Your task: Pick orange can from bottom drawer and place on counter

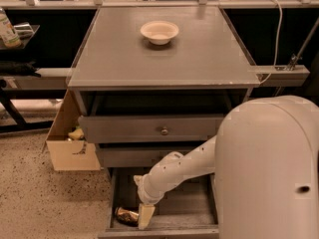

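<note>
The bottom drawer (pixel 199 213) is pulled open at the foot of the grey cabinet. The orange can (pixel 125 215) lies on its side in the drawer's front left corner, coppery with a silver end. My gripper (pixel 145 216) reaches down into the drawer on the white arm (pixel 174 176) and sits right against the can's right side. The counter (pixel 199 54) is the flat grey top of the cabinet, above the arm.
A white bowl (pixel 159 32) stands at the back middle of the counter. Above the bottom drawer are two shallower drawers, the upper with a round knob (pixel 164 131). A cardboard box (pixel 70 143) sits on the floor left of the cabinet. Dark shelves flank both sides.
</note>
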`<state>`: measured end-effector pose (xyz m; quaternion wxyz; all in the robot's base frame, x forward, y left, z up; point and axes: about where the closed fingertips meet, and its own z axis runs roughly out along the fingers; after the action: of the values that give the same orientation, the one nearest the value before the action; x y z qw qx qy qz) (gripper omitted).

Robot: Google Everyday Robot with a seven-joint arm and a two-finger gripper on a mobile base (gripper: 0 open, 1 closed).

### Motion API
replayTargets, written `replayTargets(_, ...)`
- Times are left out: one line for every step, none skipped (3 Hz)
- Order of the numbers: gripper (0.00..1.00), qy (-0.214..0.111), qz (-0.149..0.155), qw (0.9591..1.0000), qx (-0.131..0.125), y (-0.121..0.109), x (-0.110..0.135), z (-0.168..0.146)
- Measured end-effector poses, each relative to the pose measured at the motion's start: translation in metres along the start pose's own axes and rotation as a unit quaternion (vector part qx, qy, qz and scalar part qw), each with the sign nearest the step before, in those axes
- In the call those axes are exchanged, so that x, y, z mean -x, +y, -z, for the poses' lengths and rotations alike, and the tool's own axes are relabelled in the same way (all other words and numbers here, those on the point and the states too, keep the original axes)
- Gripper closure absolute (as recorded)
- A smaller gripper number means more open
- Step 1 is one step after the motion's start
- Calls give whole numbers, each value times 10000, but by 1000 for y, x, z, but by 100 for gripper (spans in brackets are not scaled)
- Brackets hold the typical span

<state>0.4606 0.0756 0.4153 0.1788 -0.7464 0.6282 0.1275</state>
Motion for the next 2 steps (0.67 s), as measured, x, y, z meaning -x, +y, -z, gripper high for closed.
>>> replayTargets(0,-390,-205,9988,-223,0,-12,-40)
replayTargets(0,-663,-388,9966,-308,3,-21,-67)
